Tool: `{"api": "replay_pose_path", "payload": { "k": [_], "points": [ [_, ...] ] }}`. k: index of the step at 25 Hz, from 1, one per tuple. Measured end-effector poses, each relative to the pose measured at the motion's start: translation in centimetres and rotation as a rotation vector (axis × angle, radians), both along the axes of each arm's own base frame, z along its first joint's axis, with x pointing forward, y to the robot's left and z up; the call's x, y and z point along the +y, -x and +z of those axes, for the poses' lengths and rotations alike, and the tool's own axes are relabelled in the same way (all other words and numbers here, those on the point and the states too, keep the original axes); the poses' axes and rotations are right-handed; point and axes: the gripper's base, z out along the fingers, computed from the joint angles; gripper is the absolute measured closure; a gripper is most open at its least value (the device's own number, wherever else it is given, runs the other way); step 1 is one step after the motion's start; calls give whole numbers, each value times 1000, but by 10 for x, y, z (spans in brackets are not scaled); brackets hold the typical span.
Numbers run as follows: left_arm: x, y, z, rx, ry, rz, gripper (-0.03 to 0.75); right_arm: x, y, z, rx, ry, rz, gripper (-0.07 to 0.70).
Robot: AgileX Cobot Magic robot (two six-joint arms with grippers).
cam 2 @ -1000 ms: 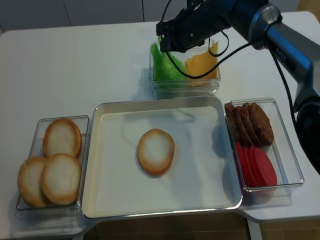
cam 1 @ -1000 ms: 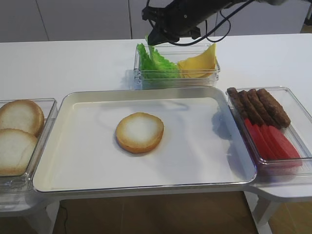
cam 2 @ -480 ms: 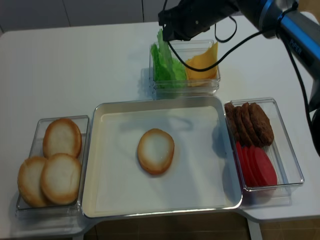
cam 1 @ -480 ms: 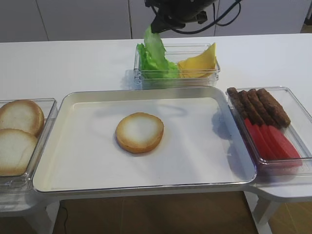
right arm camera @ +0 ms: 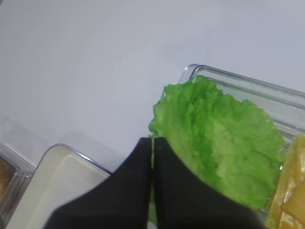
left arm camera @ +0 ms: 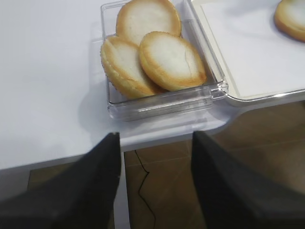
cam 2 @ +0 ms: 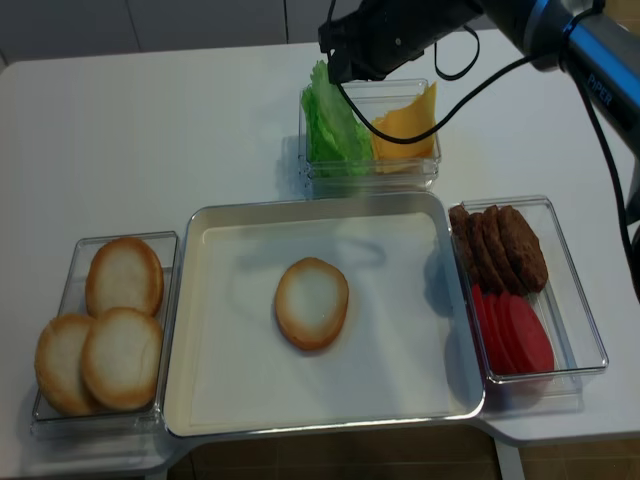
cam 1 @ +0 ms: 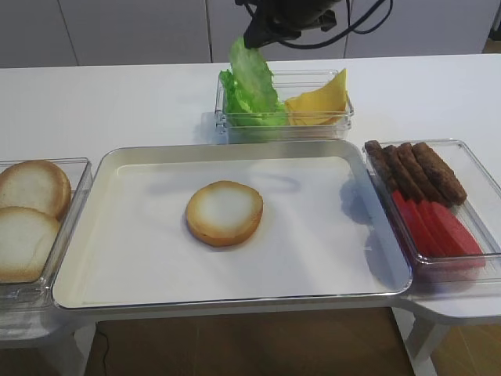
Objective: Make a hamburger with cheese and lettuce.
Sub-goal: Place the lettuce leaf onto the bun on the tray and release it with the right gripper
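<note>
**Lettuce leaf held above its container**

A white table [cam 1: 117, 102] carries a metal tray [cam 1: 94, 196]. In the exterior high view, the right gripper [cam 1: 254, 37] is seen clamped on a lettuce [cam 1: 252, 70] leaf, hung below it over the clear container [cam 1: 344, 117]; the cheese [cam 1: 321, 98] lies just beside. The hamburger [cam 1: 225, 212] bun sits well below, on the tray.

In the right wrist view, the jaws are pressed together on the leaf's edge.

In the left wrist view, the left gripper [left arm camera: 155, 143] is partly open, with spare buns [left arm camera: 152, 52] ahead.

The right tool [cam 2: 338, 62] was matte black with flat tapering fingers; black cables looped beneath it, and the arm behind showed a blue-grey casing.
</note>
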Motion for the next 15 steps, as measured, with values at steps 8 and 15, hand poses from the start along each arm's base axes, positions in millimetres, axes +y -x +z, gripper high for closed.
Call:
{"api": "replay_pose_path", "payload": {
  "k": [8,15],
  "points": [
    [0,0,0,-2,0,0,356,-6,14,28,-42,11,8,636],
    [0,0,0,-2,0,0,356,-10,23,37,-26,46,34,636]
  ]
}}
